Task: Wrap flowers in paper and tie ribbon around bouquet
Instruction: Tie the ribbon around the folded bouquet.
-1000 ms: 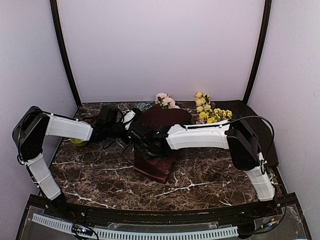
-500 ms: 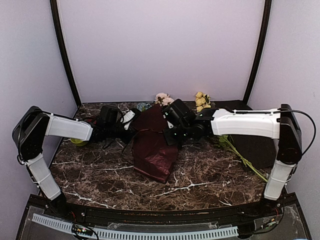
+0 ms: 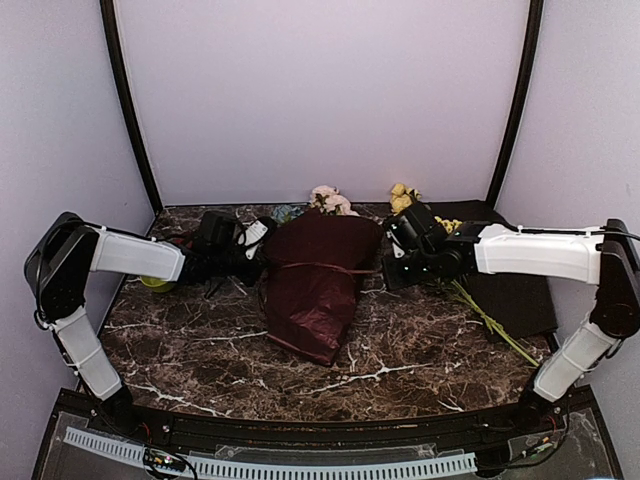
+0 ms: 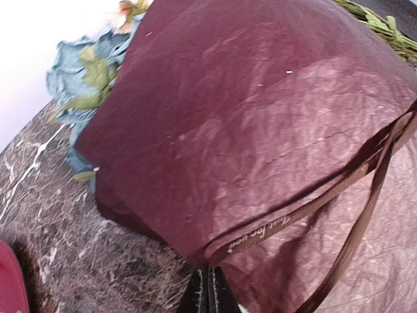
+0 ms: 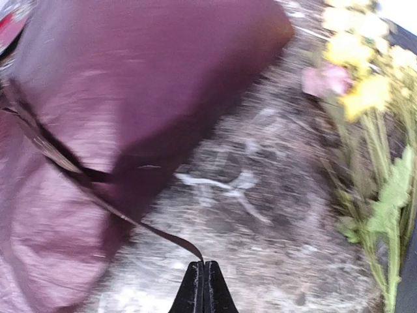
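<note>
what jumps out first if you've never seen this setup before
The cone-shaped bouquet in crinkled burgundy paper lies mid-table on the dark marble table, blue and pink blossoms at its far end. A thin dark ribbon stretches across it, its ends pinched in the shut left gripper and right gripper. Yellow-blossomed stems lie at the right.

Right gripper (image 5: 203, 274) sits bottom centre, jaws pressed together and pinching the end of the ribbon (image 5: 140, 224). The ribbon runs in a slack curve up-left off the tips, above the marble table (image 5: 260, 215), then onto the crinkled burgundy paper (image 5: 143, 78) towards the left edge. Yellow-blossomed stems (image 5: 365, 98) lie right of the paper, apart from it, with one pink blossom (image 5: 329, 78) among them. View is blurry.
</note>
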